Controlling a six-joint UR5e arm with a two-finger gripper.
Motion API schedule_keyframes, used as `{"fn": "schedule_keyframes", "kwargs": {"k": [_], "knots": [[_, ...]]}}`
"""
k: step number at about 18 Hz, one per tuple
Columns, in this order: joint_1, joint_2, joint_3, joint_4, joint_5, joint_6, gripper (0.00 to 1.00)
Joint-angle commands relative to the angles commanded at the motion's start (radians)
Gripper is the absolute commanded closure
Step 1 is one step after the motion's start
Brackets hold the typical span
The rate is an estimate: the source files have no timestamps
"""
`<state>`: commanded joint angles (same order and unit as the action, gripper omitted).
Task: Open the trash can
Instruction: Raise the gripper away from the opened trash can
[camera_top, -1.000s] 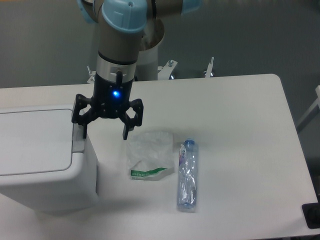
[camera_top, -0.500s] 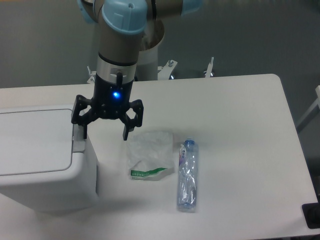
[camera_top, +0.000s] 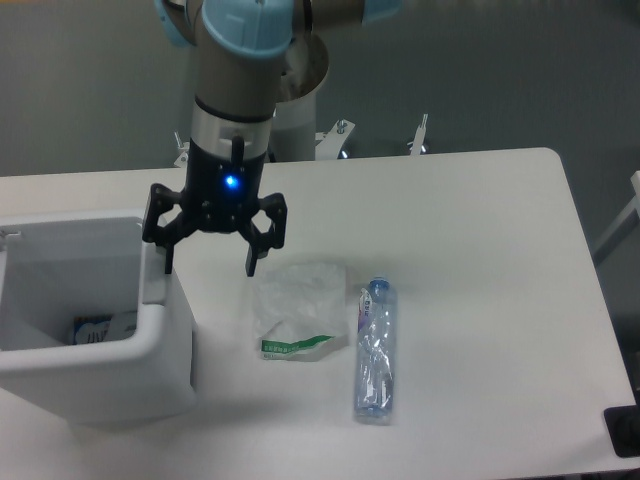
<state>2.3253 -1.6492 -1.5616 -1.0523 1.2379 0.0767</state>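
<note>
The trash can stands open while the gripper, fingers spread wide and holding nothing, hangs by its right rim.

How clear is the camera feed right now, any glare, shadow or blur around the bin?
Fixed camera: soft and slightly blurry overall; even overhead light, no harsh glare on the table. The trash can casts a faint shadow to its right. Its open interior is dim, contents indistinct. The gripper shows a bright blue LED, mildly bloomed.
</note>
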Motion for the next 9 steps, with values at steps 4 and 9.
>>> {"fn": "schedule_keyframes", "kwargs": {"k": [4,9], "knots": [[0.155,0.014,0.020,0.002,0.167,0.079,0.00],[0.319,-0.029,0.074,-0.003,0.255,0.190,0.00]]}}
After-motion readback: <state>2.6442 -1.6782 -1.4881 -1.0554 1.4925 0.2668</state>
